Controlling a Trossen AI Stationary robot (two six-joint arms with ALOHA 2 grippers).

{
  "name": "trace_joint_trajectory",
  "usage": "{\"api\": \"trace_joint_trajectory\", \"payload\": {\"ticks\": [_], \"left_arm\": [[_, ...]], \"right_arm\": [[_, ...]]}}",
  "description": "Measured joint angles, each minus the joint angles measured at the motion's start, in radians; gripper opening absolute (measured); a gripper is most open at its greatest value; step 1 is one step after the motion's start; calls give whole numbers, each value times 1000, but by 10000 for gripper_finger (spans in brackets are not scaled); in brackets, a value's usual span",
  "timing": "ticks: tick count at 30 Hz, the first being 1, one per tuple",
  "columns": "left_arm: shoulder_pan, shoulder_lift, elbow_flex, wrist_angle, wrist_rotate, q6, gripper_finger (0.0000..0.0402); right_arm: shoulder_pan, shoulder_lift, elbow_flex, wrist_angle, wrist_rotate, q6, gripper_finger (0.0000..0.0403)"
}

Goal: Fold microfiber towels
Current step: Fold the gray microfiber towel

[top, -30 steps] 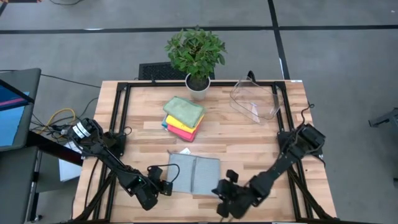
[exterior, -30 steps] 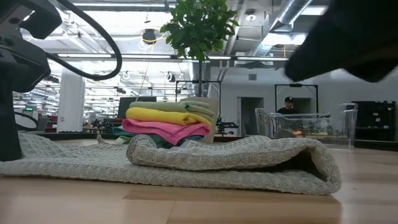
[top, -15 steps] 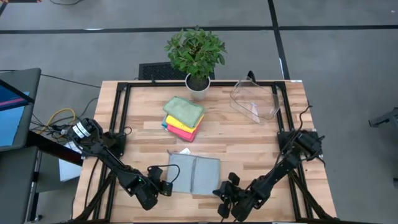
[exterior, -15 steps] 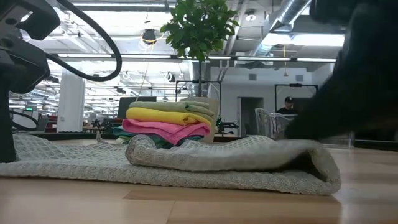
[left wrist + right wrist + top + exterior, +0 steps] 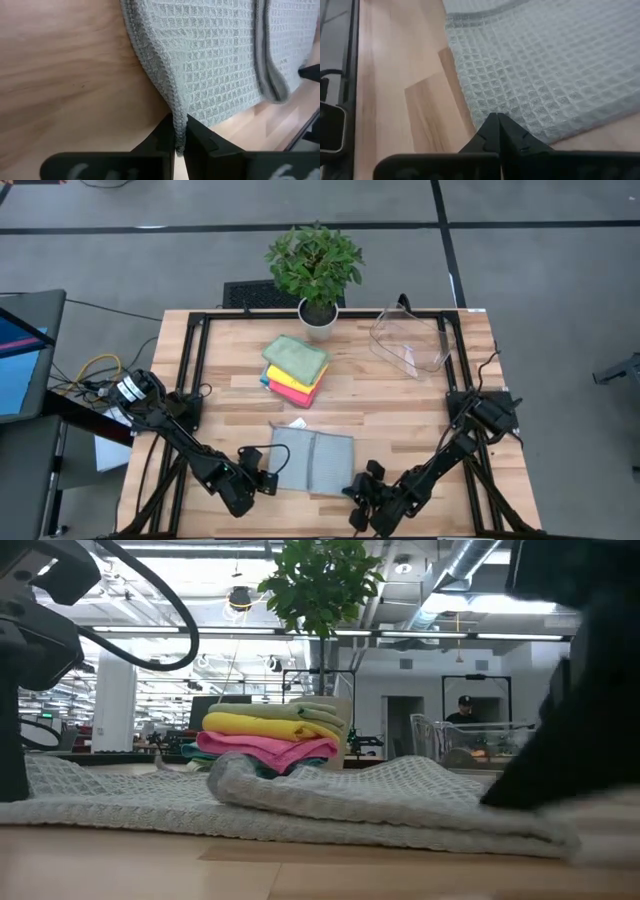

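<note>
A grey-green waffle towel [image 5: 312, 460] lies on the table's near middle, with its right part doubled over onto the rest. My left gripper [image 5: 268, 478] is at the towel's near left corner, shut on its edge [image 5: 179, 140]. My right gripper [image 5: 352, 492] is shut at the towel's near right corner [image 5: 496, 120]; in the low view it is the dark shape [image 5: 570, 730] on the doubled end. Farther back sits a stack of folded towels [image 5: 295, 368], sage green on top of yellow and pink. My left gripper pinches the towel's hemmed left edge [image 5: 176, 112] between its two fingers, close to the near corner; it looks like one layer. The fingers slant down from the near left. The rest of the towel lies flat on the table. My right gripper bears down with its shut fingertips on the towel's near right corner [image 5: 487, 107], slanting down from the near right. The doubled end [image 5: 520, 825] lies flattened under it. No cloth shows between the fingers.
A potted plant [image 5: 318, 270] stands at the far edge's middle. A clear plastic bin [image 5: 410, 340] lies tipped at the far right. Black frame rails [image 5: 195, 380] run along the table's sides. Bare wood lies between the stack and the grey-green towel.
My right gripper has come down onto the towel's doubled right end while staying shut. The rounded fold there, puffed up a second ago, is now pressed flat. My left gripper has kept its hold and place.
</note>
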Motion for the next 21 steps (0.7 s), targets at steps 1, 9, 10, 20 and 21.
{"api": "trace_joint_trajectory", "payload": {"ticks": [1, 9, 10, 20, 21], "left_arm": [[2, 0, 0, 8, 1, -1, 11], [2, -10, 1, 80, 74, 6, 3], [2, -10, 5, 83, 77, 8, 3], [73, -10, 92, 87, 127, 191, 1], [84, -10, 99, 87, 141, 218, 1]], "right_arm": [[-2, -17, 0, -6, 5, -9, 15], [-12, -168, 3, -4, 103, -115, 26], [-14, -180, 4, -13, 99, -124, 23], [-87, -138, 3, -104, 49, -100, 20], [-94, -138, 3, -112, 55, -100, 20]]}}
